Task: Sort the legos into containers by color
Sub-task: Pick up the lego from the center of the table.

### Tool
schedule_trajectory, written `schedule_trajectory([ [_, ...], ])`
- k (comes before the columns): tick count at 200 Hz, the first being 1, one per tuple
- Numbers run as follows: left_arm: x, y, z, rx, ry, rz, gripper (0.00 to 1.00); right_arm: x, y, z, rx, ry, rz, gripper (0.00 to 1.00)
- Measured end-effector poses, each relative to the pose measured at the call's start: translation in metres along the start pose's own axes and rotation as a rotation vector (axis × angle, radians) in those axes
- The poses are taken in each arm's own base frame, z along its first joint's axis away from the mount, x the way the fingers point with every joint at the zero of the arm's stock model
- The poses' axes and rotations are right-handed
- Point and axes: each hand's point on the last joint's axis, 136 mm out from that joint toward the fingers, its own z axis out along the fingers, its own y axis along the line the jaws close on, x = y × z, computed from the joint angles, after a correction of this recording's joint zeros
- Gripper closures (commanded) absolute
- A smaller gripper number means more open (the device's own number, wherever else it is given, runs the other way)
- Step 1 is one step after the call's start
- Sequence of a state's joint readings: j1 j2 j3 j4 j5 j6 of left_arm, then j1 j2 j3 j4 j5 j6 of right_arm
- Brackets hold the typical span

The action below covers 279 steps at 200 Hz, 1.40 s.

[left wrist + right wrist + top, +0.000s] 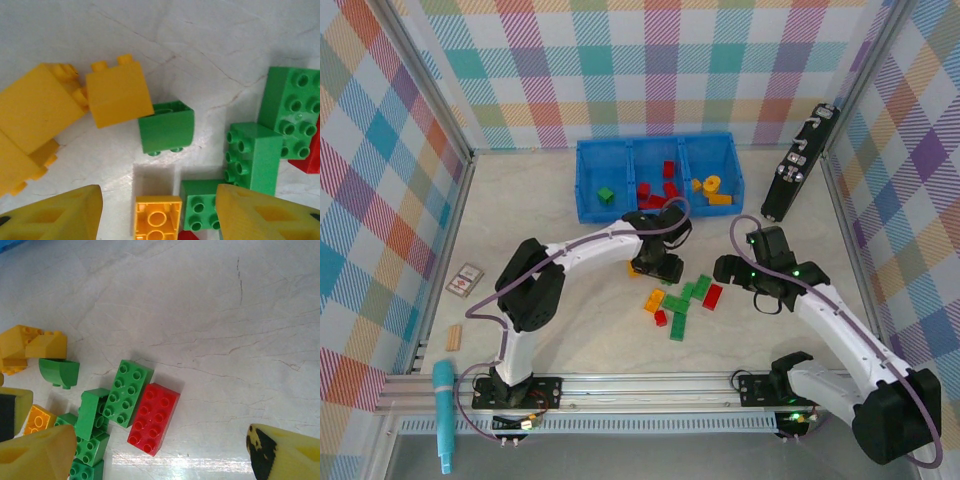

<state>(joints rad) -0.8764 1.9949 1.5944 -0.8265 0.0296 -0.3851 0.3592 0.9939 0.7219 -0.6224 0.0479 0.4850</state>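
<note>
**Hazard.** The loose legos (680, 300) lay packed together near the middle of the desk (520, 220), several of them touching. The orange brick (157, 220) beneath the left gripper (157, 200) sat just beside a green brick (200, 207). A closing stroke would likely catch both (a mixed-colour pick) or shove the pile aside. Both arms hung over the same pile, so contact between them was a further risk.

**Left gripper.** Jaws spread wide, holding nothing.

**Right gripper** (150, 455). Jaws spread wide and empty. A red brick (154, 419) lay on the desk between them, clear of both.

**Containers.** The tray (588, 205) stood at the far edge of the desk. Its compartments held green, red and yellow-orange pieces, left to right.
</note>
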Motion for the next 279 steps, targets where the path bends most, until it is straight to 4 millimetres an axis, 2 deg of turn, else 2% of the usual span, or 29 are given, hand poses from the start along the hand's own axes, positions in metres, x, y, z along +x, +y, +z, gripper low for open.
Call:
schedule_trajectory([
  [46,0.001,-0.015,0.014,0.037,0.006,-0.009,0.41,0.001,0.0,0.002,0.0,0.012,-0.001,0.12],
  [79,0.004,-0.012,0.035,0.021,0.033,-0.025,0.41,0.0,-0.002,0.002,0.004,0.01,0.007,0.11],
  [134,0.008,-0.006,0.053,-0.014,0.056,-0.026,0.44,-0.001,-0.001,0.0,-0.005,0.005,0.005,0.12],
  [176,0.005,-0.001,0.055,-0.043,0.048,-0.028,0.56,0.0,-0.001,0.0,-0.013,0.008,0.01,0.12],
  [216,0.005,0.003,0.054,-0.066,0.045,-0.023,0.74,0.0,0.001,-0.001,-0.025,0.011,0.01,0.12],
  [257,0.006,0.004,0.051,-0.064,0.038,-0.007,0.79,0.001,0.001,-0.001,-0.026,0.013,0.01,0.11],
  [279,0.01,0.012,0.041,-0.085,0.025,0.014,0.79,0.002,0.001,0.001,-0.023,0.019,0.015,0.11],
])
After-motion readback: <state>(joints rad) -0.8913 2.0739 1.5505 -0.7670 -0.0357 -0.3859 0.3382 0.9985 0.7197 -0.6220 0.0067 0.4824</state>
